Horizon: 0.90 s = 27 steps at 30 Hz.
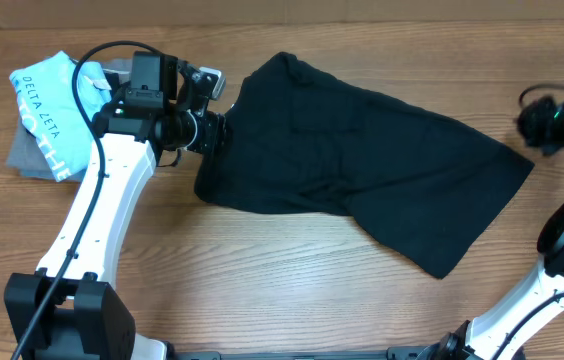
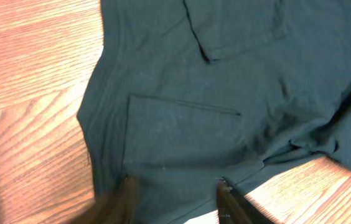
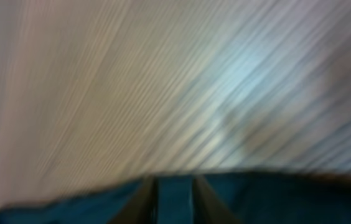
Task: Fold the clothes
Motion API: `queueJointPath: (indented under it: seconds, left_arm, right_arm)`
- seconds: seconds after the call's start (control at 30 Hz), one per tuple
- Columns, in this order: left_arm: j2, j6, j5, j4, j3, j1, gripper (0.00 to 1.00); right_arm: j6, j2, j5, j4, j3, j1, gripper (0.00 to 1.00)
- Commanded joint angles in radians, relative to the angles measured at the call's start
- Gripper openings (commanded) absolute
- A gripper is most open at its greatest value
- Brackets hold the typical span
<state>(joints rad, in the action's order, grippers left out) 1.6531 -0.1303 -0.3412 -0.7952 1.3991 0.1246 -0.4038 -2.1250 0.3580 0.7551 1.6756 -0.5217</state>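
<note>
Two end effectors. The left end effector [image 2: 175, 190] is released, its fingers apart over the edge of the one black garment [image 1: 362, 165], arm stretched forward. The right end effector [image 3: 174, 190] is blurred and its fingers are nearly closed. The garment lies spread and rumpled mid-counter [image 1: 262, 270]. One light blue shirt [image 1: 47, 95] and one grey garment [image 1: 27, 160] lie beside the left arm.

Even light; blurry right wrist view
</note>
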Motion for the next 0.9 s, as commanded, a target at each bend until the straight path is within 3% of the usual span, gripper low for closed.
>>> queueJointPath:
  seconds: [0.0,0.17,0.37,0.43,0.5,0.6,0.67,0.73,0.87]
  left_arm:
    - [0.029,-0.069,0.007,-0.002,0.0,0.016,0.3]
    - [0.164,-0.069,0.034,-0.019,-0.01,0.038,0.25]
    - [0.388,-0.068,0.038,-0.017,-0.01,0.041,0.04]
    - [0.457,-0.069,0.05,0.005,-0.01,0.04,0.04]
    - [0.495,-0.039,0.142,0.025,-0.01,0.037,0.04]
    - [0.519,0.191,0.457,0.039,-0.009,-0.013,0.04]
    - [0.515,0.219,0.46,0.051,0.004,-0.064,0.04]
    - [0.514,0.192,0.35,0.055,0.031,-0.12,0.04]
    - [0.51,0.175,0.296,0.042,0.055,-0.16,0.04]
  right_arm:
    - [0.072,0.08,0.172,0.124,0.15,0.004,0.24]
    - [0.072,0.229,0.206,0.285,0.166,0.015,0.27]
    - [0.098,0.446,0.192,0.477,0.166,0.068,0.31]
    - [0.097,0.516,0.137,0.558,0.166,0.1,0.31]
    - [0.097,0.545,0.097,0.626,0.166,0.132,0.31]
    - [0.093,0.546,-0.004,0.73,0.128,0.2,0.4]
    - [0.065,0.546,-0.042,0.727,0.071,0.225,0.43]
    - [0.032,0.546,-0.075,0.676,-0.039,0.244,0.49]
    - [-0.064,0.546,-0.164,0.513,-0.291,0.245,0.49]
